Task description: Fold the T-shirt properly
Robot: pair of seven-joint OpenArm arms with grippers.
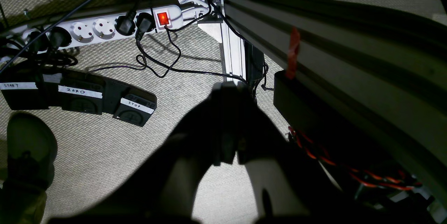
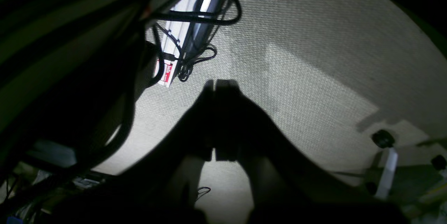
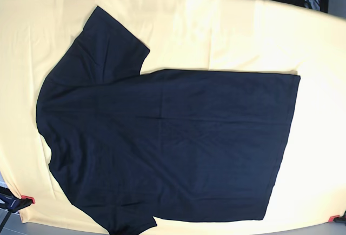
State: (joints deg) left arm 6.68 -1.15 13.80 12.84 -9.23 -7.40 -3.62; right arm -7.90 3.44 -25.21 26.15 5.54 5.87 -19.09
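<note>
A large plain black short-sleeved cloth T-shirt (image 3: pixel 167 143) is spread flat on the yellow cloth-covered table (image 3: pixel 216 35). Its collar end and two sleeves are turned toward the table's left edge, one sleeve reaching toward the far left corner, the other toward the near edge. The straight hem lies toward the right edge. No fold is yet made.

The cloth is judged light, soft and limp, likely to sag and crease wherever it is lifted, and not fragile. Hold is best taken at edges and corners, first at a sleeve and shoulder on the left, then at a hem corner on the right.

Neither arm is seen over the table. The right gripper (image 2: pixel 220 88) is closed on nothing above grey carpet, and the left gripper (image 1: pixel 232 88) likewise.
</note>
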